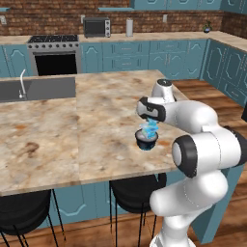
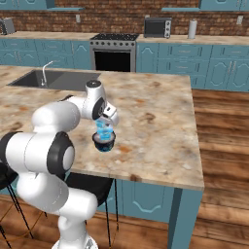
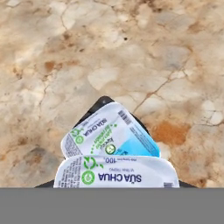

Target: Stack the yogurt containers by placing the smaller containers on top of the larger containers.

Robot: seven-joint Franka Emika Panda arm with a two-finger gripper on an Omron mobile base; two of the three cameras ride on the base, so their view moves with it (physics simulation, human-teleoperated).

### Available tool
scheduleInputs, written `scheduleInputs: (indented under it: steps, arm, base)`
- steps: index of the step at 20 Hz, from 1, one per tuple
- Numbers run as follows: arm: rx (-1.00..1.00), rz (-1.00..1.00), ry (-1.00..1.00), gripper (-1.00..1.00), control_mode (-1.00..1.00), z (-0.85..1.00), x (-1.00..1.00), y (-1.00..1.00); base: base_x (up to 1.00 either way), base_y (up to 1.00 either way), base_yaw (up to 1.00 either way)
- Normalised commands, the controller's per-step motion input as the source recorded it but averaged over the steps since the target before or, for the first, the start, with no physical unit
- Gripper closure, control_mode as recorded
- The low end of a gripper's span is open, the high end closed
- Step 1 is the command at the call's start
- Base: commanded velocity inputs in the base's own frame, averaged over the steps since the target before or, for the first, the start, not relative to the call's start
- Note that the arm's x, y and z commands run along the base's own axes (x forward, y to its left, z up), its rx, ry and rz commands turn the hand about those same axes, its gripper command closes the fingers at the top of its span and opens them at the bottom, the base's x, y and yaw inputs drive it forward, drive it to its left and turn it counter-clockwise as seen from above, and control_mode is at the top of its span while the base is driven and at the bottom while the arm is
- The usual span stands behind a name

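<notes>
Marbled tan island surface (image 1: 96, 125), arm reaching forward and down over its near right part. Gripper (image 1: 150, 121) hangs directly over the dark tub (image 1: 146, 140), which sits on the surface close to the near edge. In the right base view the same gripper (image 2: 105, 121) is pointed down at the tub (image 2: 104, 141).

Two light-blue yogurt cups sit piled on the tub's top, between it and the gripper. From the base cameras they read as one blue cluster (image 1: 149, 128), the separate cups hard to pick apart. The hand view looks straight down on them: nearer cup (image 3: 117, 176) with its white printed lid facing the camera, at the bottom of the frame; second cup (image 3: 109, 133) just beyond it, tilted, its white and blue printed lid showing, the two touching or overlapping. Dark tub rim (image 3: 99, 105) peeks out behind them, with marbled surface all round.

Gripper state: cannot tell. Fingertips are not visible in the hand view, and the base views are too coarse to show whether the fingers are apart or closed on a cup.

Background: sink (image 1: 36, 88) set in the far left of the surface; stove (image 1: 54, 54) and toaster oven (image 1: 97, 27) along the brick back wall; black stools (image 1: 135, 193) under the near edge.
</notes>
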Motion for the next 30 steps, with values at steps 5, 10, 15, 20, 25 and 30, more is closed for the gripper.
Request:
scheduleInputs:
  steps: [5,10,15,20,25,30]
  arm:
    - [0.0,0.0,0.0,1.0,-1.0,-0.17,0.06,0.0]
    - [0.0,0.0,0.0,1.0,-1.0,-0.14,0.09,0.0]
    - [0.0,0.0,0.0,1.0,-1.0,-0.12,0.08,0.0]
    - [0.0,0.0,0.0,1.0,-1.0,-0.1,0.06,0.0]
    - [0.0,0.0,0.02,1.0,-1.0,-0.07,0.02,0.0]
    - [0.0,0.0,0.04,1.0,-1.0,-0.03,0.04,0.0]
  base:
    - [0.0,0.0,0.0]
    - [0.0,0.0,0.0]
    - [0.0,0.0,0.0]
    - [0.0,0.0,0.0]
    - [0.0,0.0,0.0]
    - [0.0,0.0,0.0]
